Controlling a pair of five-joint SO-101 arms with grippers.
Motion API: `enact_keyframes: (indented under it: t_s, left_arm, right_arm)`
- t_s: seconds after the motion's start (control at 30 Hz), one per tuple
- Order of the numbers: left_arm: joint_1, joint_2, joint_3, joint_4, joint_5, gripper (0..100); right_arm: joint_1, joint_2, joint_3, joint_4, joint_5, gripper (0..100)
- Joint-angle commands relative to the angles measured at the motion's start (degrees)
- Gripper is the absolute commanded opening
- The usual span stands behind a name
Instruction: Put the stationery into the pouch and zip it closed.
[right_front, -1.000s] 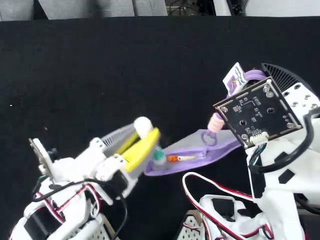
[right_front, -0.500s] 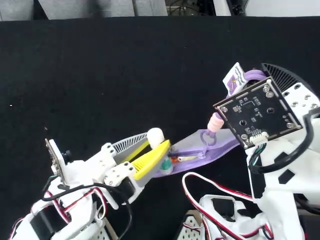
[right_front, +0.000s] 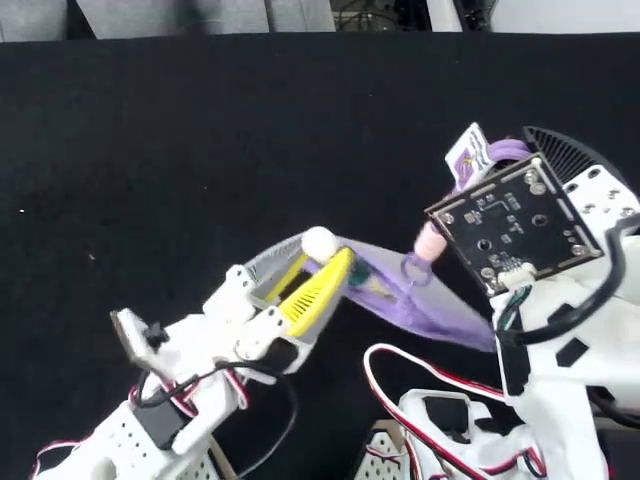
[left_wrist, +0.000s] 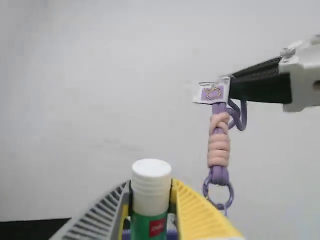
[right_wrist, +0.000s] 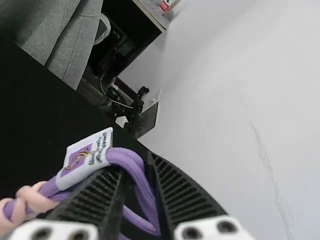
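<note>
Your left gripper (right_front: 324, 250) has its two fingers, one yellow and one grey, clenched on a single glue stick (left_wrist: 150, 197). The stick is tilted with its white cap on top and its green body pinched between them. In the high view the stick sits at the near end of the one purple pouch (right_front: 430, 310). You cannot tell whether its lower tip is inside the opening.

Your right gripper (right_wrist: 136, 169) is clamped on the pouch's purple cord (right_wrist: 142, 200), which loops between its two black fingers. One white-and-purple tag (right_wrist: 86, 157) sits on the cord just outside those fingers. Below the tag hangs one braided pink-and-purple strap (left_wrist: 219, 145), which ends in one purple ring (left_wrist: 218, 192) near the glue stick.

The pouch stretches between your two arms over the black worktop (right_front: 180, 150), and its far end passes under the right arm's camera board. Whether it touches the worktop cannot be told. Something small and dark shows on the pouch beside the yellow finger, too blurred to name.
</note>
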Motion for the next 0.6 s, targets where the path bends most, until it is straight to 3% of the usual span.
enact_keyframes:
  t_s: [0.0,0.23,0.37,0.43,0.57]
  left_arm:
    - [4.4,0.9,-2.6,-2.5,-0.6,3]
    - [6.5,12.6,-8.0,-2.5,-0.5,3]
    - [6.2,27.4,-16.5,-3.5,7.1,3]
    - [6.2,35.4,-20.4,-7.3,9.6,3]
    - [8.0,49.8,-23.6,-18.5,8.0,3]
  right_arm:
    - [0.9,0.0,0.2,0.1,0.2,1.1]
    - [0.9,0.0,0.2,0.1,0.1,1.1]
    - [0.9,0.0,0.2,0.1,0.1,1.1]
    - [0.9,0.0,0.2,0.1,0.1,1.1]
    - [1.0,0.0,0.2,0.1,0.3,1.1]
